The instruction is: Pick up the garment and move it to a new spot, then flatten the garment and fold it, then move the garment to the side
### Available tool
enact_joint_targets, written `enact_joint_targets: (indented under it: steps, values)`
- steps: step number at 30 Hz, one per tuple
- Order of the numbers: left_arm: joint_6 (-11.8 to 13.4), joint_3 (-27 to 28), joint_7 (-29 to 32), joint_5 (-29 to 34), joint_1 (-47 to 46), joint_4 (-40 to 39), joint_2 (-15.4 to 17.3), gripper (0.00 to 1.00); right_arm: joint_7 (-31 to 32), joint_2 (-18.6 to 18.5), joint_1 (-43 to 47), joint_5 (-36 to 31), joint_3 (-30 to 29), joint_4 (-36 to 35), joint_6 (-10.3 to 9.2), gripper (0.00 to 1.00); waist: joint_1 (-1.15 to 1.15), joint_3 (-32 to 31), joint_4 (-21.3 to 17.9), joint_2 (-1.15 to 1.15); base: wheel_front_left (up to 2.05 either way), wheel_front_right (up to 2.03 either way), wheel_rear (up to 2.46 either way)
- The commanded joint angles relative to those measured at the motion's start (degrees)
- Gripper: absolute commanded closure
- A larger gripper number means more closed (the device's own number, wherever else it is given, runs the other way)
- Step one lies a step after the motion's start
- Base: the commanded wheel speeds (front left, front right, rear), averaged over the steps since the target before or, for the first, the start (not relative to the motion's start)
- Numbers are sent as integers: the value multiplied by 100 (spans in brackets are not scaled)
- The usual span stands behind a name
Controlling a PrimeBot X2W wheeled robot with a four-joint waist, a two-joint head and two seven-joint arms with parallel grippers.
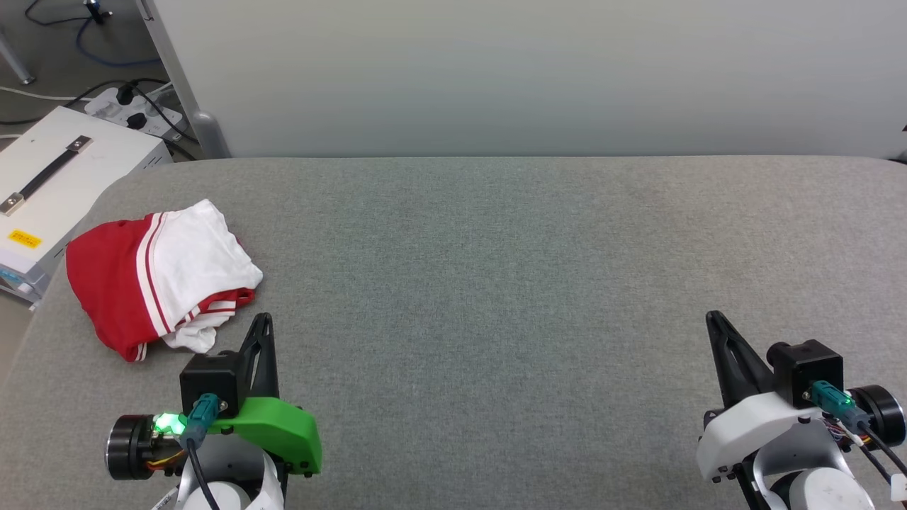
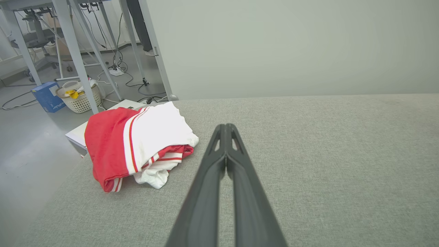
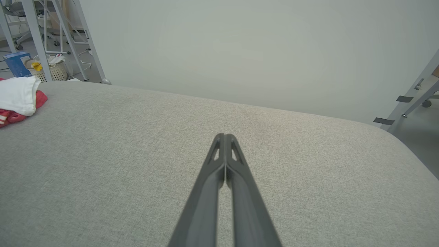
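Observation:
The garment (image 1: 159,276) lies bunched in a red and white heap near the left edge of the grey table (image 1: 496,283); its print is hidden in the folds. My left gripper (image 1: 263,320) hovers just right of and nearer than the heap, shut and holding nothing. In the left wrist view the garment (image 2: 137,144) sits left of my left gripper (image 2: 226,127), whose two tips press together. My right gripper (image 1: 712,317) is far off at the lower right, shut and empty. The right wrist view shows the right gripper (image 3: 224,136) over bare cloth and the garment (image 3: 17,97) at the left edge.
A white case (image 1: 49,177) with a black handle stands beside the table's left corner, with a power strip (image 1: 134,110) and cables on the floor behind it. A pale wall panel (image 1: 531,71) runs along the table's far edge. A laundry basket (image 2: 79,97) and table legs stand further left.

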Motion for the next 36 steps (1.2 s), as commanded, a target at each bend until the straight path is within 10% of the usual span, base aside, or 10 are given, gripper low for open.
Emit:
enact_joint_targets:
  steps: [1,5,6,36]
  values:
    - [24,7,-4,49,67,-14,-26,100,17,-3,61,-57,-8,-26,-5,100,0,0,0,69,0,0,0]
    - [24,7,-4,49,67,-14,-26,100,17,-3,61,-57,-8,-26,-5,100,0,0,0,69,0,0,0]
    - [0,0,0,0,0,0,0,0,0,0,0,0,0,0,0,0,0,0,0,0,0,0,0]
    - [-78,-13,-322,-329,-23,276,-5,0,-317,-1,-84,369,-117,61,-1,0,0,40,-9,15,0,0,0]
